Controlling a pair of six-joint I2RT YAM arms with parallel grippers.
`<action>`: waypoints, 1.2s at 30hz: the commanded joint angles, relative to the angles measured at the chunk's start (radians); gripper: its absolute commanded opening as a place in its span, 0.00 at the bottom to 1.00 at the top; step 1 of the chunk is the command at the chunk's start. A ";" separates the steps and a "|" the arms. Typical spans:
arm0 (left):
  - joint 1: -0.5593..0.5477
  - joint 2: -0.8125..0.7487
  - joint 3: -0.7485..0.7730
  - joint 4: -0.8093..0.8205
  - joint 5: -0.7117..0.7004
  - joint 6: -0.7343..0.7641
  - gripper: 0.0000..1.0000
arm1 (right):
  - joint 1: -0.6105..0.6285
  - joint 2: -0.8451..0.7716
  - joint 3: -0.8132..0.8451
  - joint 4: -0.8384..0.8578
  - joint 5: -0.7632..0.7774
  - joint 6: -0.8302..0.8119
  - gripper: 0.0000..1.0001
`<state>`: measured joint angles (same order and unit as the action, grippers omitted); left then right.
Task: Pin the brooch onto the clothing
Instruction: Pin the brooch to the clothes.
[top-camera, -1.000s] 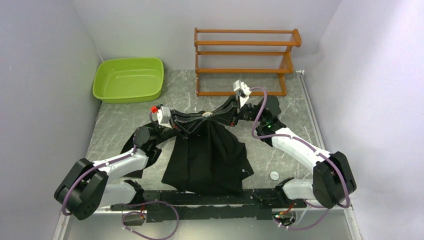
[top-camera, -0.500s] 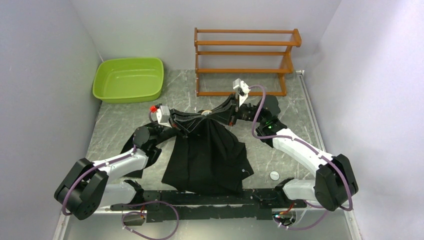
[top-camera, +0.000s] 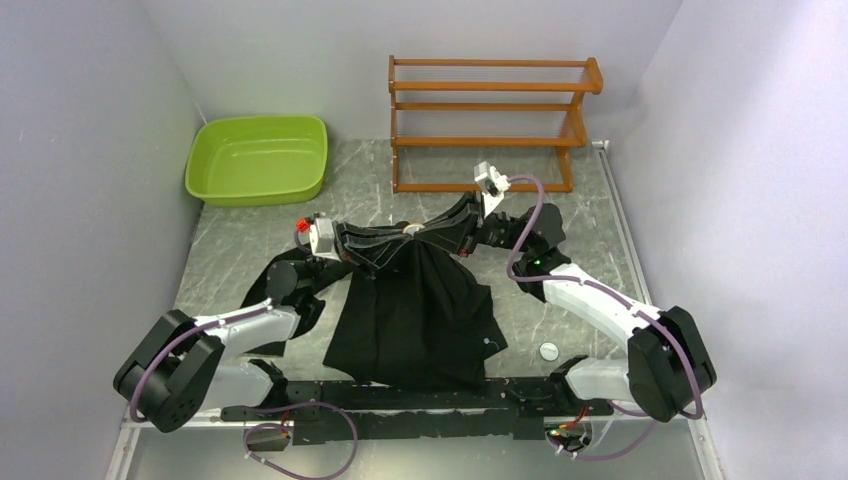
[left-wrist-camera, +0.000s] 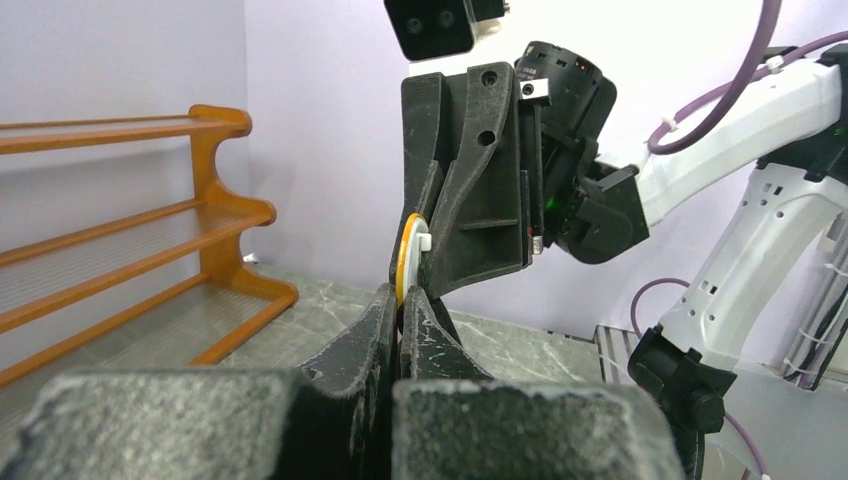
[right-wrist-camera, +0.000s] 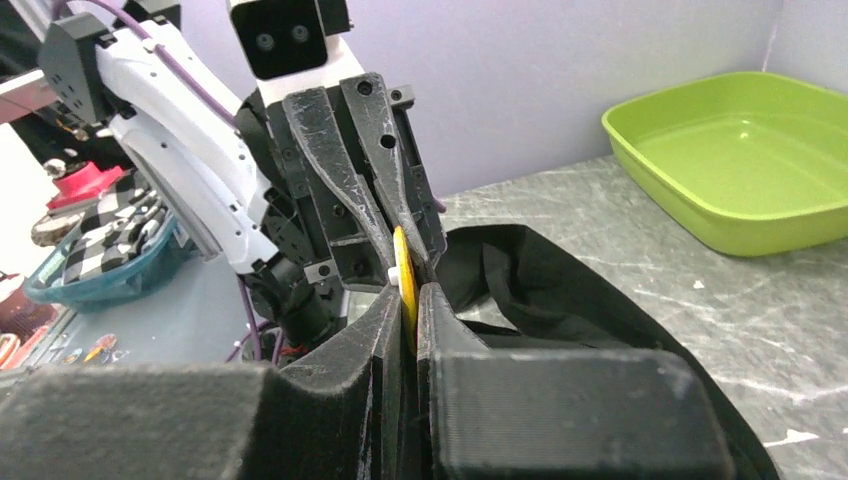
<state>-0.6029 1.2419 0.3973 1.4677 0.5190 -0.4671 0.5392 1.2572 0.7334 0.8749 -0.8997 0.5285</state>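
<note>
Mid-table, above clothing (top-camera: 415, 310): left end effector (left-wrist-camera: 400, 303) and right end effector (right-wrist-camera: 404, 300) both pinch brooch (left-wrist-camera: 404, 262).

Bright, even light; nearest fingers (left-wrist-camera: 200, 420) blur in wrist views.

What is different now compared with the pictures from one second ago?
The right arm swung its wrist slightly right, the left arm slightly left. The left pincer and right pincer stayed shut on the brooch, the clothing hanging below; nothing was released.
</note>
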 joint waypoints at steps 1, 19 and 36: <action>0.002 0.005 0.001 0.086 -0.015 -0.001 0.03 | -0.012 -0.012 -0.006 0.270 -0.025 0.104 0.00; 0.002 0.008 0.006 0.084 -0.056 -0.012 0.03 | -0.012 -0.036 -0.009 0.421 -0.084 0.163 0.08; 0.002 -0.012 0.000 0.045 -0.065 0.010 0.03 | -0.013 -0.108 -0.027 0.203 0.007 0.020 0.79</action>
<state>-0.6052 1.2415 0.3965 1.4937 0.4797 -0.4828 0.5255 1.2106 0.7055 1.1797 -0.9459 0.6422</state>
